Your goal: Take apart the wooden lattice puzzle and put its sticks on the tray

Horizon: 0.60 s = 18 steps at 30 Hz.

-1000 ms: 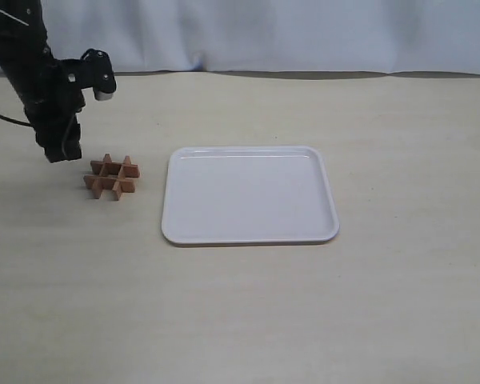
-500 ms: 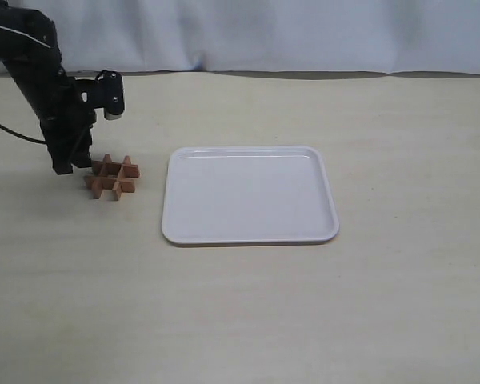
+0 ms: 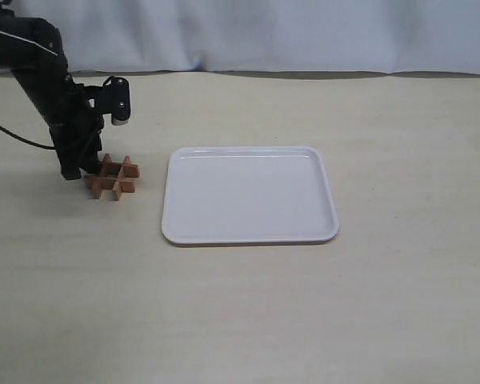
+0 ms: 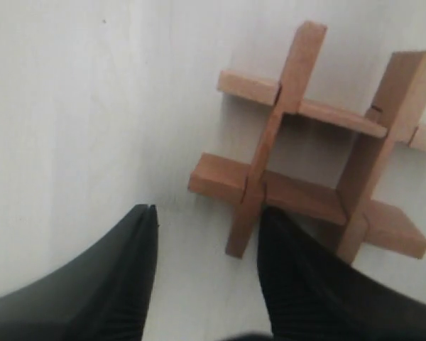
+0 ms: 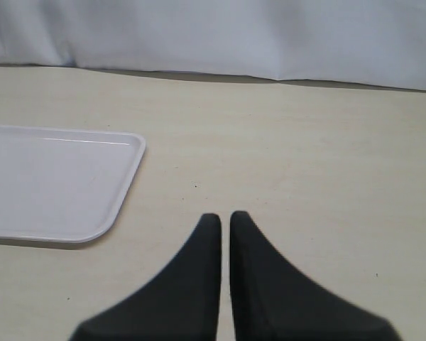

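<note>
The wooden lattice puzzle [image 3: 113, 178] lies assembled on the table, left of the white tray [image 3: 249, 230]. Its four reddish-brown sticks [image 4: 309, 156] stay interlocked in a hash shape. My left gripper [image 3: 78, 170] hangs low at the puzzle's left edge, open. In the left wrist view the left gripper [image 4: 207, 213] has the end of one stick between its two fingers; one finger [image 4: 298, 263] lies against the lattice, the other [image 4: 128, 263] stands clear on bare table. My right gripper [image 5: 220, 217] is shut on nothing, over bare table beside the tray's corner [image 5: 121, 206]. It is out of the exterior view.
A white cloth backdrop [image 3: 264, 36] runs along the table's far edge. The tray holds nothing. A black cable [image 3: 16, 140] trails from the left arm.
The left arm has come down and shifted right toward the puzzle, ending with its fingers at the lattice's left edge. The puzzle and tray have not moved.
</note>
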Available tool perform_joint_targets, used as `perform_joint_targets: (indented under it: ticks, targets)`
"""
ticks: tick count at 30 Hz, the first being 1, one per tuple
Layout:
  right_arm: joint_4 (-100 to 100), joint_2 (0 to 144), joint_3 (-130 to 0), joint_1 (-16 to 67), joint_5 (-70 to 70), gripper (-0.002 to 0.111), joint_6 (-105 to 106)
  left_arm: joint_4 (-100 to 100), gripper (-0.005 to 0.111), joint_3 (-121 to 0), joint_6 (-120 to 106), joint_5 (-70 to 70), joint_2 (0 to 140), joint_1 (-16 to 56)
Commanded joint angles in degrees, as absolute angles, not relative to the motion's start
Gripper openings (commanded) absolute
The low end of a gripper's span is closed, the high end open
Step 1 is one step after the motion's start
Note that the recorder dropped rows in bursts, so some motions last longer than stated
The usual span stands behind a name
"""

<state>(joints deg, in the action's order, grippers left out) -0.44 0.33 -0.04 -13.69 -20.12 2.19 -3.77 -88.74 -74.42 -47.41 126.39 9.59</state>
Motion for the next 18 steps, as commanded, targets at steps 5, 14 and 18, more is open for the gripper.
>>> perform_joint_targets:
  ticks: [5,14,18]
  targets:
    - [-0.48,0.0,0.0,-13.91,-19.6,0.004,2.15,-7.76,0.042,-88.69,-77.72,-48.53,126.4,9.99]
    - [-0.48,0.0,0.0,-13.91,-19.6,0.004,2.15,-7.11,0.008,-88.69,-77.72,-51.17,126.4,9.99]
    - [-0.48,0.0,0.0,-13.91,-19.6,0.004,2.15,-7.01,0.0,-88.69,-77.72,-51.9,126.4,9.99]
